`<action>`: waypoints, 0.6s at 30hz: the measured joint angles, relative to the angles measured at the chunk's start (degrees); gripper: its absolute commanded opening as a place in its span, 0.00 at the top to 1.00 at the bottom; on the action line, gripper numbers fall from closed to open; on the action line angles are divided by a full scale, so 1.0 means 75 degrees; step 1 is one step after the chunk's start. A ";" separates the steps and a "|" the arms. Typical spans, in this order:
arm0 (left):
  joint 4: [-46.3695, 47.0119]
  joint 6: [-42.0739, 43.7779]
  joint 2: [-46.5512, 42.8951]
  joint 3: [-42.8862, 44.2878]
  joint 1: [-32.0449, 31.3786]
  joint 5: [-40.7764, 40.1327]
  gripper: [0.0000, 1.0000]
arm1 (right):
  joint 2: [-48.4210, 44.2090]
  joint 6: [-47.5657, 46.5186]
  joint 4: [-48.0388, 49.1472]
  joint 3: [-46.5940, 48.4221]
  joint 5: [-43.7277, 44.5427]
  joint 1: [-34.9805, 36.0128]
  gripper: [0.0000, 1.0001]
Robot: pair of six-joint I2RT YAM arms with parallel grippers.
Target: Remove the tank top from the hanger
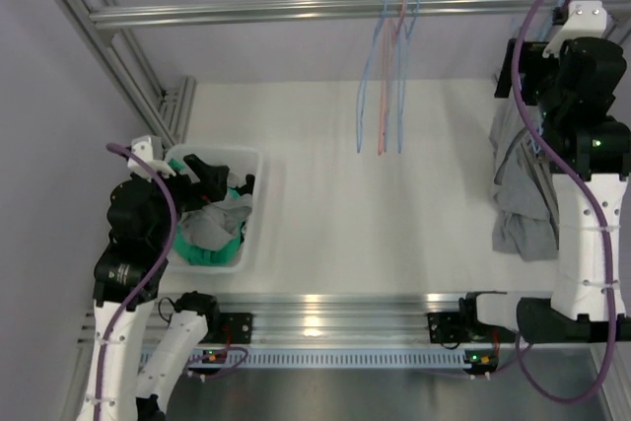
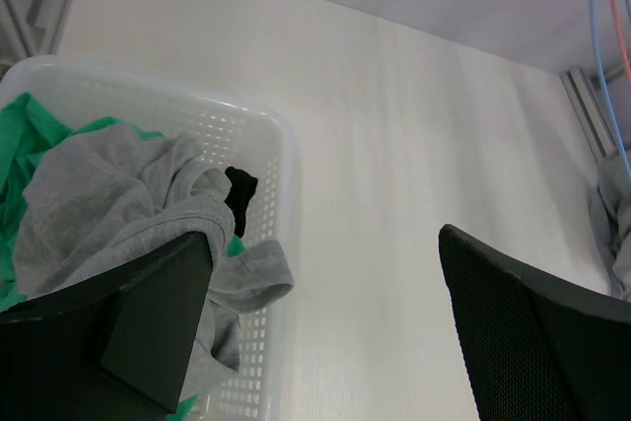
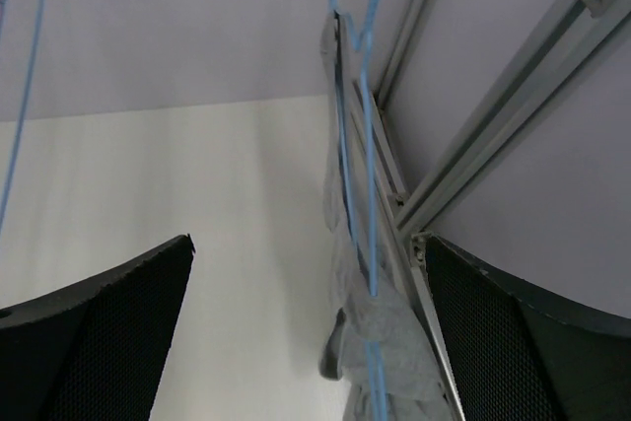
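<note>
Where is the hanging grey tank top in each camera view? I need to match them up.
Top external: grey tank top hangs at the far right.
Left wrist: only a sliver of the grey tank top, at the right edge.
Right wrist: grey tank top in the centre, on its blue hanger.
Shared landmark: the empty hangers, top centre, top right, top left.

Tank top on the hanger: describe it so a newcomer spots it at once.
Follow the aluminium rail along the back to its right end. There a grey tank top droops from a blue hanger, beside the right arm. Unlike the three hangers mid-rail, this one carries cloth; the other grey garment lies in the white basket.
</note>
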 measured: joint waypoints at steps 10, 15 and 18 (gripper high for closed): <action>-0.0210 0.0679 -0.0009 -0.0143 -0.0009 0.0933 0.01 | 0.1411 0.0058 -0.0047 0.0530 -0.0536 -0.1230 0.42; -0.0248 0.0758 -0.0006 -0.0149 -0.0055 0.0962 0.01 | 0.1743 0.0198 -0.0020 0.0259 -0.0895 -0.1291 0.84; -0.0248 0.0769 -0.0003 -0.0175 -0.0169 0.0883 0.01 | 0.1716 0.0242 0.0020 0.0128 -0.0895 -0.1291 0.96</action>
